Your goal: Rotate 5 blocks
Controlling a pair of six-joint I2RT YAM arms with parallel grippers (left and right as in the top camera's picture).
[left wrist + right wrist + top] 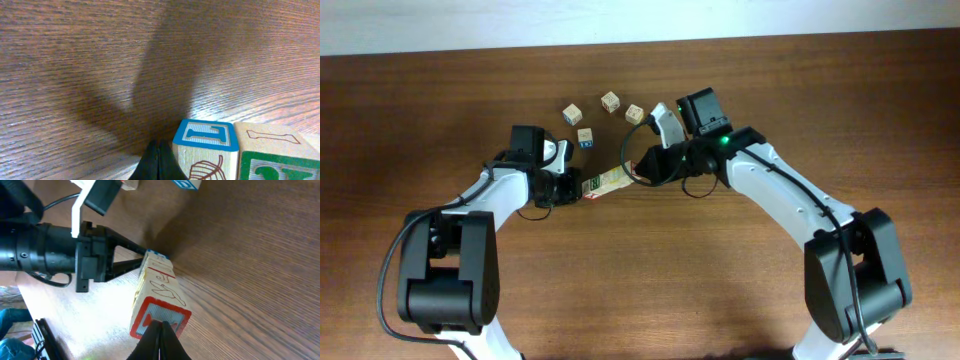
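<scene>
Both pincers are pressed together, the left pincer [577, 190] and right pincer [638, 172] each butting one end of the row of blocks [605, 184] mid-counter [820, 80]. The row lies slanted, so the rotation looks partly done. Four loose cubes [610, 100] sit beyond.

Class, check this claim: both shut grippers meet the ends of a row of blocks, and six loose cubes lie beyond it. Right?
Wrong count: the overhead view shows four loose cubes, not six, beyond the row of blocks. The rest stands.
</scene>
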